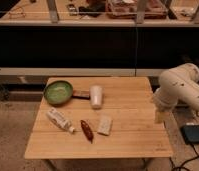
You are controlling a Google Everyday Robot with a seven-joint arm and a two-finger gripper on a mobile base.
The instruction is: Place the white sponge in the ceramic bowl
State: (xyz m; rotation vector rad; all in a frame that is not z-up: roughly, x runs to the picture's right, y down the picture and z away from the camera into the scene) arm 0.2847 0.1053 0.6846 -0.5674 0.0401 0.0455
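The white sponge (105, 124) lies flat on the wooden table (133, 135), near its middle front. The ceramic bowl (58, 92), green inside with a dark rim and a brownish stub on its right side, sits at the table's far left. My arm comes in from the right, and my gripper (159, 115) hangs over the table's right edge, well to the right of the sponge and apart from it. Nothing shows in it.
An upright white cup (96, 96) stands just right of the bowl. A white tube-shaped bottle (60, 120) lies at the front left, and a dark red object (86, 130) lies between it and the sponge. A dark box (193, 133) sits on the floor at right.
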